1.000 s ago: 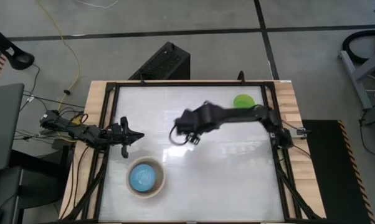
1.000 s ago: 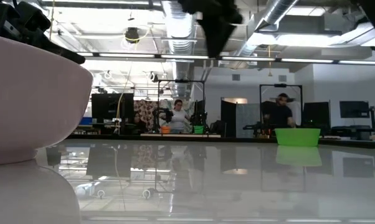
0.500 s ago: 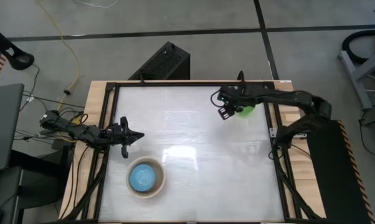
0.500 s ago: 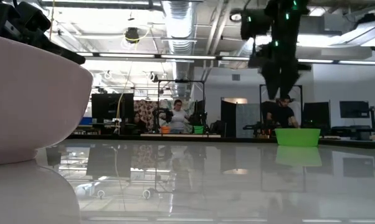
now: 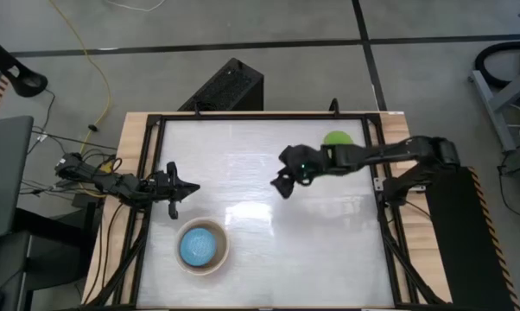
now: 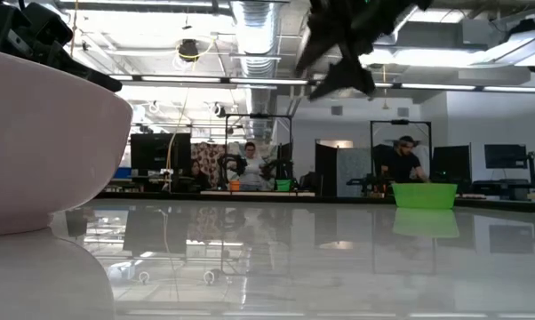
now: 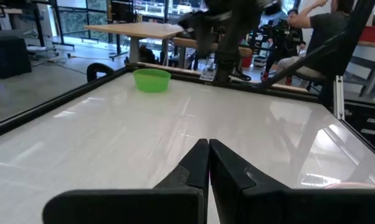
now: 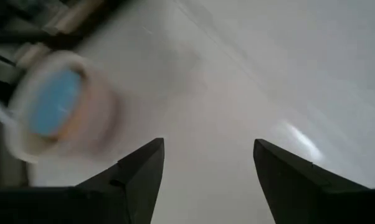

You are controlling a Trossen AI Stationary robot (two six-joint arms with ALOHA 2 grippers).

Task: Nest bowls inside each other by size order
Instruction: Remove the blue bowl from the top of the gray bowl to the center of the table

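Observation:
The light blue bowl (image 5: 199,246) sits inside a larger pale bowl (image 5: 218,259) near the table's front left. That stack also shows in the right wrist view (image 8: 56,109) and in the low view (image 6: 36,151). The green bowl (image 5: 336,138) stands alone on its base at the far right, and also shows in the low view (image 6: 425,196) and the left wrist view (image 7: 152,79). My right gripper (image 5: 283,184) is open and empty, high above the table's middle, between the green bowl and the stack. My left gripper (image 5: 178,187) is shut and empty at the table's left edge.
A black frame (image 5: 260,117) runs around the white table top. A dark box (image 5: 225,86) stands on the floor beyond the far edge. People sit and stand at benches in the room beyond the table (image 6: 250,164).
My right gripper has swung from the table's middle to the far right, over the green bowl, and then back toward the middle. It holds nothing. The green bowl and the stack have stayed in place.

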